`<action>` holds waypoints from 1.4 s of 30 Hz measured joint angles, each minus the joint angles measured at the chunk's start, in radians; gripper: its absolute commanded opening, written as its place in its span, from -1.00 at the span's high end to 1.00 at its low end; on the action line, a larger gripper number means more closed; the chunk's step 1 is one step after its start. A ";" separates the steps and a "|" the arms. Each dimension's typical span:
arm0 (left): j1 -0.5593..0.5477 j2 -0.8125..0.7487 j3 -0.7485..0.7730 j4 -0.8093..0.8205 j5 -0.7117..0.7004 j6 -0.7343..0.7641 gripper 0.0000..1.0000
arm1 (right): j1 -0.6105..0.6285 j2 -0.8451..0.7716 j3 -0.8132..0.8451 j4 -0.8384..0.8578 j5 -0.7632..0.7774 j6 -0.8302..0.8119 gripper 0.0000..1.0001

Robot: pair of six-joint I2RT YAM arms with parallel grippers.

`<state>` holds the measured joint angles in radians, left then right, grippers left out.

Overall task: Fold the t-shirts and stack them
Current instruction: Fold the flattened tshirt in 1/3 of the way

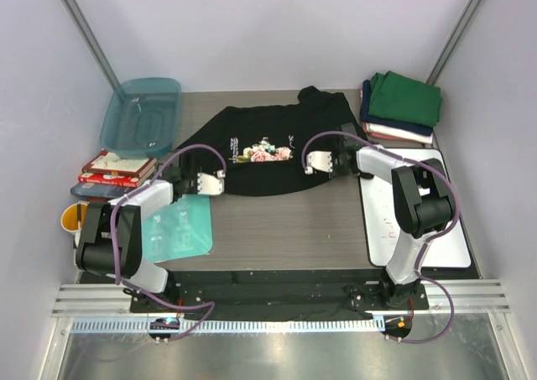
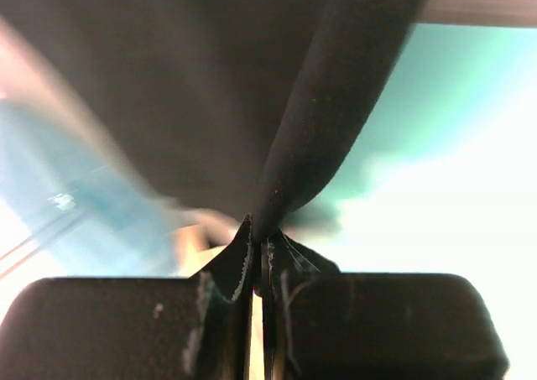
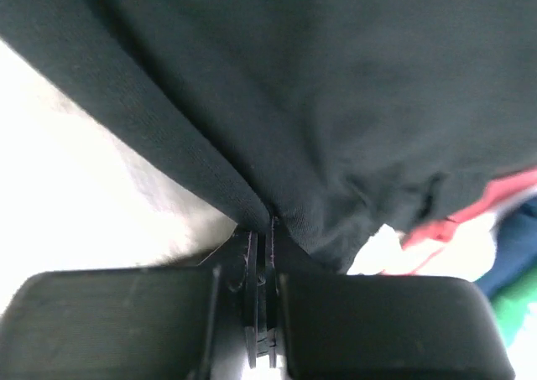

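Note:
A black t-shirt [image 1: 252,128] with a pink-white floral print lies spread at the table's back centre. My left gripper [image 1: 221,181] is shut on the shirt's lower left edge. In the left wrist view black cloth [image 2: 336,103] rises in a fold from the closed gripper [image 2: 260,237]. My right gripper [image 1: 308,163] is shut on the shirt's lower right edge. The right wrist view shows the black fabric [image 3: 336,86] pinched in that gripper [image 3: 262,229]. Folded t-shirts [image 1: 403,103], green on navy on pinkish-white, are stacked at the back right.
A teal plastic tub [image 1: 141,111] stands at the back left, with books [image 1: 117,169] and a yellow cup [image 1: 71,219] in front of it. A teal flat mat [image 1: 180,225] lies near the left arm. A white board [image 1: 419,221] lies on the right.

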<state>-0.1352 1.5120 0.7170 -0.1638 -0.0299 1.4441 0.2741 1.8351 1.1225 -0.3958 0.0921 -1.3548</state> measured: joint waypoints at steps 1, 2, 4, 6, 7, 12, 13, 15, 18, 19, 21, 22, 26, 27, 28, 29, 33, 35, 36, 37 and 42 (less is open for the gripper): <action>0.000 0.000 0.034 -0.006 0.001 -0.008 0.99 | -0.001 0.000 0.022 -0.016 -0.003 0.003 0.98; 0.000 0.000 0.073 -0.006 0.003 -0.021 1.00 | -0.001 -0.002 0.053 -0.035 -0.005 0.003 0.98; 0.000 0.000 0.165 -0.009 0.005 -0.039 0.99 | -0.002 -0.008 0.118 -0.058 -0.011 0.004 0.98; 0.000 0.001 0.256 -0.003 0.006 -0.055 1.00 | -0.003 -0.019 0.194 -0.075 -0.014 0.003 0.98; 0.000 0.003 0.312 0.006 0.008 -0.060 0.99 | -0.007 -0.025 0.232 -0.077 -0.016 0.003 0.98; 0.000 0.029 0.467 0.093 0.009 -0.075 0.99 | -0.033 -0.029 0.405 -0.080 -0.004 0.006 0.98; 0.000 0.036 0.478 0.104 0.009 -0.076 0.99 | -0.040 -0.029 0.432 -0.079 -0.001 0.007 0.98; 0.000 0.047 0.489 0.113 0.009 -0.076 1.00 | -0.051 -0.031 0.468 -0.076 0.003 0.005 0.97; 0.002 0.039 0.486 0.072 0.026 -0.075 1.00 | -0.067 -0.051 0.475 -0.114 -0.002 -0.006 0.97; 0.003 0.028 0.482 0.050 0.035 -0.075 0.99 | -0.072 -0.065 0.475 -0.143 -0.006 -0.014 0.98; 0.008 -0.018 0.469 -0.016 0.066 -0.074 1.00 | -0.081 -0.111 0.474 -0.237 -0.026 -0.037 0.98; 0.011 -0.051 0.462 -0.055 0.082 -0.074 0.99 | -0.085 -0.146 0.474 -0.283 -0.038 -0.048 0.98; 0.029 -0.253 0.444 -0.148 0.151 -0.071 1.00 | -0.103 -0.318 0.481 -0.401 -0.071 -0.092 0.98; 0.035 -0.302 0.445 -0.142 0.171 -0.071 0.99 | -0.108 -0.361 0.494 -0.410 -0.076 -0.100 0.98; 0.041 -0.343 0.451 -0.132 0.188 -0.071 0.99 | -0.111 -0.397 0.515 -0.408 -0.080 -0.106 0.98; 0.047 -0.364 0.465 -0.121 0.199 -0.071 0.99 | -0.113 -0.422 0.547 -0.400 -0.082 -0.108 0.98; 0.060 -0.308 0.606 -0.033 0.222 -0.074 0.99 | -0.113 -0.410 0.702 -0.317 -0.088 -0.100 0.97; 0.066 -0.224 0.697 0.013 0.236 -0.075 1.00 | -0.115 -0.367 0.762 -0.260 -0.088 -0.091 0.98; 0.071 -0.173 0.748 0.026 0.245 -0.075 0.99 | -0.117 -0.345 0.776 -0.237 -0.089 -0.089 0.98; 0.077 -0.124 0.790 0.041 0.255 -0.075 1.00 | -0.121 -0.318 0.784 -0.205 -0.090 -0.087 0.98; 0.100 0.117 0.949 0.042 0.277 -0.030 1.00 | -0.144 -0.124 0.798 -0.109 -0.103 -0.085 0.97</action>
<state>-0.0357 1.6295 1.6661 -0.1219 0.2466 1.4143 0.1299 1.7107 1.9209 -0.5053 -0.0113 -1.4395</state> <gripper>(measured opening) 0.009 0.044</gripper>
